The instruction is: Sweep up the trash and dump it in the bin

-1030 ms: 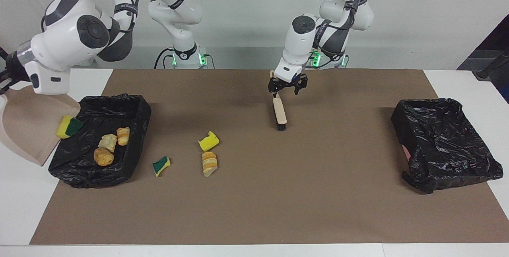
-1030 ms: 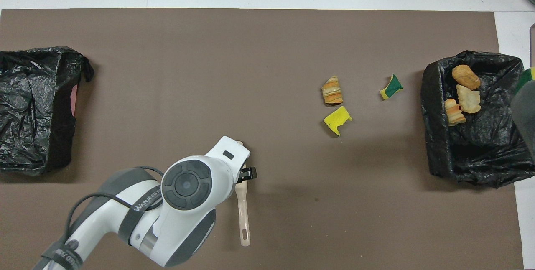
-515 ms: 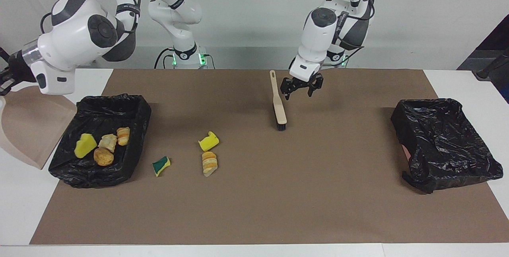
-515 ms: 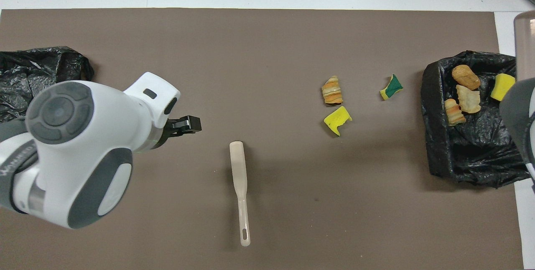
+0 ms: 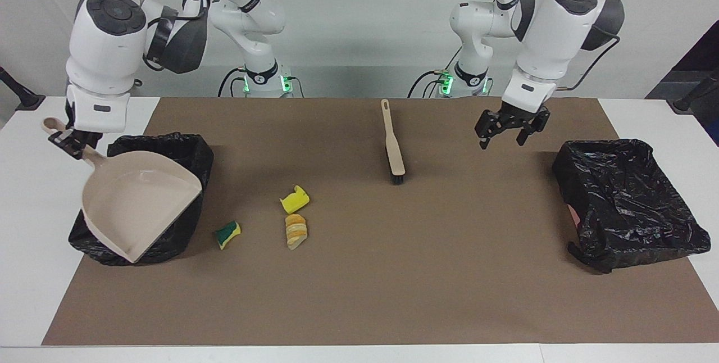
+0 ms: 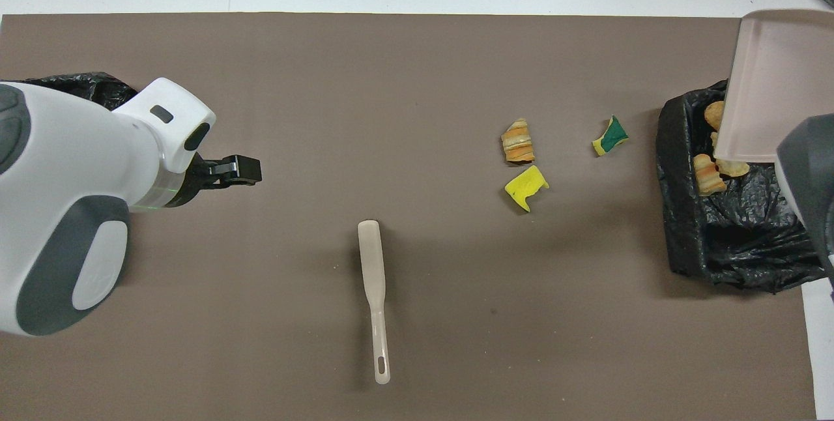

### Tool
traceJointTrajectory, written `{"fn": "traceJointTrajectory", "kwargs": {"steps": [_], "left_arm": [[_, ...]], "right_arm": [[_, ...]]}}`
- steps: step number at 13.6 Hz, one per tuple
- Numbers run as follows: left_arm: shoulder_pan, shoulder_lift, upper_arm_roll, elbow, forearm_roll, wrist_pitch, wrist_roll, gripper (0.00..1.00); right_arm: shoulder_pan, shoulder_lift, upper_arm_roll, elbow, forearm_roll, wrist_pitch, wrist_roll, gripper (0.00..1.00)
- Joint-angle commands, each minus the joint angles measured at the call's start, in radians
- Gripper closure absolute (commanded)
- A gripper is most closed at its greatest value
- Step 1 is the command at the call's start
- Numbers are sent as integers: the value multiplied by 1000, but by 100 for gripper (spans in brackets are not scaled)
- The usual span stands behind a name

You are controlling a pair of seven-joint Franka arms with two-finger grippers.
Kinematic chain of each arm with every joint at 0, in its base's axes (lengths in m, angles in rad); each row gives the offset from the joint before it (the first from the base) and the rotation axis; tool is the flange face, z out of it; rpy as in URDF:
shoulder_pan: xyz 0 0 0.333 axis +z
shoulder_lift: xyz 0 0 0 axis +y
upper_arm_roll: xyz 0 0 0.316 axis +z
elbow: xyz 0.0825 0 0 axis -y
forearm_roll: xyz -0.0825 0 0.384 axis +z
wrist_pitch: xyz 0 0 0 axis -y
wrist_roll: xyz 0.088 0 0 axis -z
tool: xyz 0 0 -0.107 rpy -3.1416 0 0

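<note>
Brown matting (image 5: 449, 273) covers the white table. Right gripper (image 5: 72, 141) is clamped on the handle of the beige dustpan (image 5: 137, 200), which hangs just below it over a black-lined bin (image 6: 730, 238). Trash (image 6: 707, 173) lies in that bin; three more scraps (image 5: 295, 214) lie on the mat beside it. Left gripper (image 5: 510, 127), jaws wide and empty, hovers between the brush (image 5: 393, 144) and a second bin (image 5: 623, 200).

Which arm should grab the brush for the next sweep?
Left. The left gripper is open and empty over the mat beside the brush; the right gripper is shut on the dustpan over the bin.
</note>
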Motion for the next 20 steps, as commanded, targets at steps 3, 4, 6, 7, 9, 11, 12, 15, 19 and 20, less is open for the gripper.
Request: {"fn": "traceJointTrajectory", "kwargs": {"steps": [3, 4, 6, 7, 9, 11, 12, 15, 19, 20], "left_arm": [[66, 181, -12, 218, 20, -20, 55, 0], [72, 202, -12, 238, 26, -14, 90, 0], [92, 235, -12, 254, 26, 36, 155, 0], [92, 236, -12, 251, 27, 58, 160, 0], [91, 230, -12, 245, 18, 70, 157, 0], [88, 226, -12, 232, 15, 72, 143, 0], [91, 223, -12, 228, 15, 66, 147, 0], [89, 224, -12, 229, 15, 73, 158, 0], [92, 221, -12, 226, 15, 64, 161, 0], [92, 221, -12, 228, 15, 62, 161, 0]], "right_arm": [[5, -18, 16, -58, 215, -35, 349, 100], [31, -3, 16, -61, 264, -40, 448, 100], [105, 11, 16, -66, 330, -47, 660, 100], [136, 20, 16, -66, 352, -47, 767, 100], [201, 53, 16, -60, 439, -34, 956, 100], [269, 82, 16, -52, 485, -8, 1079, 100], [304, 103, 16, -48, 513, -8, 1154, 100], [408, 204, 16, 36, 551, 3, 1429, 100], [515, 370, 16, 197, 611, 58, 1604, 100], [528, 407, 16, 221, 614, 90, 1616, 100]]}}
